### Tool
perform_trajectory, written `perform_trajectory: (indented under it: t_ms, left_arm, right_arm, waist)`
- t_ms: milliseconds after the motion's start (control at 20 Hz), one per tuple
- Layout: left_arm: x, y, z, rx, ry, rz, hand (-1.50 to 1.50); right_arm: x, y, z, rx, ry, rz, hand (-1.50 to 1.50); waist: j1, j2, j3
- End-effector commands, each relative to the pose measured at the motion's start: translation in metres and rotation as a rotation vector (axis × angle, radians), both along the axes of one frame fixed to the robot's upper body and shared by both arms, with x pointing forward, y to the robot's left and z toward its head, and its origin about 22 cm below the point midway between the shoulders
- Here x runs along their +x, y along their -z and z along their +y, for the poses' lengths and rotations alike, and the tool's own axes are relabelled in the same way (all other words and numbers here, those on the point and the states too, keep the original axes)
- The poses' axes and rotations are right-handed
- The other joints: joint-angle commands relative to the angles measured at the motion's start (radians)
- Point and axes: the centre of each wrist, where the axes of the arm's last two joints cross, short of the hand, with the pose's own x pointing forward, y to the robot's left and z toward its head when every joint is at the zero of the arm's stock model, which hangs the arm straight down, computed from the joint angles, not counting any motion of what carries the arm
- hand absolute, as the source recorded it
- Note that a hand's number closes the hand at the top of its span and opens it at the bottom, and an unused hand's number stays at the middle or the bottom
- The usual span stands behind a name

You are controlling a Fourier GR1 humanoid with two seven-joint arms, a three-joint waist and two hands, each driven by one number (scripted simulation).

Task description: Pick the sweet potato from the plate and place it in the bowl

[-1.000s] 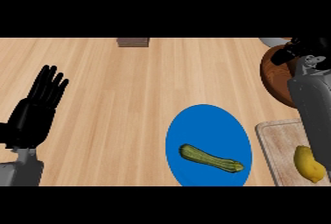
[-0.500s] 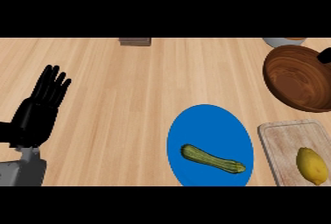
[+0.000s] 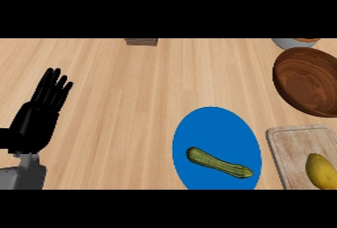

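A blue plate (image 3: 217,129) lies on the wooden counter at lower centre-right. On it rests a long green, striped vegetable (image 3: 218,162), which looks like a zucchini rather than a sweet potato. A brown wooden bowl (image 3: 309,81) stands at the right edge with nothing inside that I can see. My left hand (image 3: 38,118) rests open at the left edge with its fingers pointing up, far from the plate. My right hand shows nowhere in the head view.
A pale wooden cutting board (image 3: 297,147) with a yellow fruit (image 3: 321,171) on it lies at the lower right. A grey bowl (image 3: 295,42) sits at the top right edge. A small brown block (image 3: 141,42) stands at the top centre.
My right arm, which reached over the bowl a second ago, has left the view to the right. The left hand has not moved.
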Motion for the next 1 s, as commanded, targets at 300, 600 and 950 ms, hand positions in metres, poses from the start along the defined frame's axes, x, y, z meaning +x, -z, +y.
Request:
perform_trajectory:
  t_ms: [300,600,950]
  left_arm:
    - [0.008,-0.017,-0.022,-0.01,0.011,-0.025,0.0]
    - [0.012,-0.011,-0.005,-0.011,0.015,-0.015,0.0]
    - [0.009,-0.009,0.006,-0.004,0.0,-0.014,0.0]
  right_arm:
    - [-0.02,0.048,-0.041,0.317,-0.006,0.101,-1.5]
    - [-0.013,0.049,-0.032,0.328,-0.085,-0.174,-1.5]
    - [-0.029,0.026,-0.062,0.387,-0.028,-0.653,-1.5]
  waist:
    - [0.018,0.008,0.004]
    - [0.027,0.014,0.005]
    - [-0.001,0.005,0.005]
